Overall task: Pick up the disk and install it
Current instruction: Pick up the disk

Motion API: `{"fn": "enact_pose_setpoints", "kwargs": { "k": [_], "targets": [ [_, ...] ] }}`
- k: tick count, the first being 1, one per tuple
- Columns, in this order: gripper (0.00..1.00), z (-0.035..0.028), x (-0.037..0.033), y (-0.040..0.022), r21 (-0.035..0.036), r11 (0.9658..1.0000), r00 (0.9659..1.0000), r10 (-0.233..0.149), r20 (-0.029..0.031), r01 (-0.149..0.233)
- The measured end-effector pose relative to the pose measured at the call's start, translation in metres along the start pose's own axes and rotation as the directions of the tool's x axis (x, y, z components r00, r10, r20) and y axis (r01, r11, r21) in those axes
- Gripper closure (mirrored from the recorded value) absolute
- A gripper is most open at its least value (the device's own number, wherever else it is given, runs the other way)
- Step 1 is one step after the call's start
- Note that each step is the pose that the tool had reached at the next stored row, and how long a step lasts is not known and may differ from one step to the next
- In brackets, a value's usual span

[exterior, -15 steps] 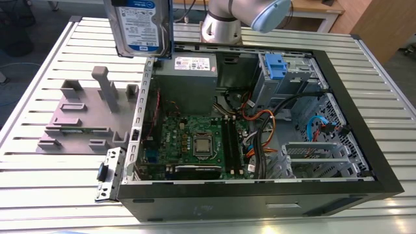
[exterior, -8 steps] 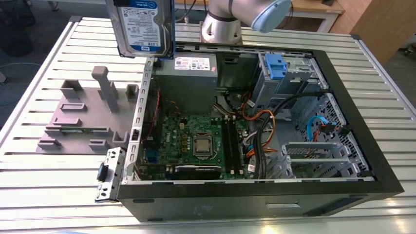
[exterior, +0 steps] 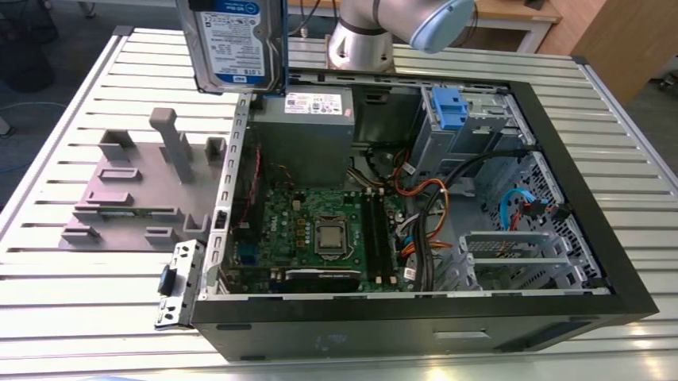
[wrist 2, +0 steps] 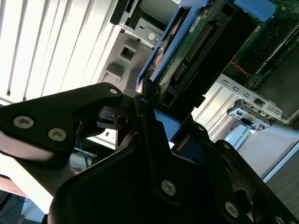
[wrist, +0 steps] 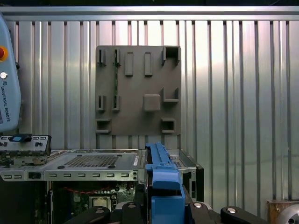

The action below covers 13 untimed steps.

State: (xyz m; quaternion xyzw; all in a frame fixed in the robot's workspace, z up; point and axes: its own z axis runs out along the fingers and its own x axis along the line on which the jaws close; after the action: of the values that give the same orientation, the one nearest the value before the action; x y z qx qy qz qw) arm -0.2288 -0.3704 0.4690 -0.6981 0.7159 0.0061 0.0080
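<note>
- The jaws are closed on the blue bracket (wrist 2: 159,60) that frames the disk (exterior: 235,44). In the second wrist view the black fingers (wrist 2: 149,126) press on that bracket's edge from both sides.
- In the first wrist view the bracket (wrist: 161,186) shows edge-on, rising from between the jaws.
- The disk is held clear of the worktop (exterior: 63,302). It stands upright on edge, with its white-and-blue label facing the exterior camera.
- The second wrist view shows the disk's green circuit-board side (wrist 2: 187,51).
- In the exterior view the disk's lower edge appears above the corner of the open computer case (exterior: 424,317) nearest the power supply (exterior: 307,131). This is toward the worktop edge where the robot arm (exterior: 371,32) stands.
- The case lies on its side on the slatted metal worktop, with its motherboard (exterior: 317,222) exposed.
- A drive bay with a blue latch (exterior: 450,107) sits at the case's arm-side end.
- The grey plastic stand (exterior: 138,190) with upright posts rests on the worktop just beside the case, on the exterior view's left. Nothing is on it in the first wrist view (wrist: 138,88).
</note>
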Motion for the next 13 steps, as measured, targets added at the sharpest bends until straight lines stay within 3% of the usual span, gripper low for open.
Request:
{"fn": "enact_pose_setpoints", "kwargs": {
  "k": [13],
  "targets": [
    [0.63,0.0001,-0.0001,-0.0053,0.0000,1.0000,1.0000,0.000,0.0000,0.000]
  ]
}}
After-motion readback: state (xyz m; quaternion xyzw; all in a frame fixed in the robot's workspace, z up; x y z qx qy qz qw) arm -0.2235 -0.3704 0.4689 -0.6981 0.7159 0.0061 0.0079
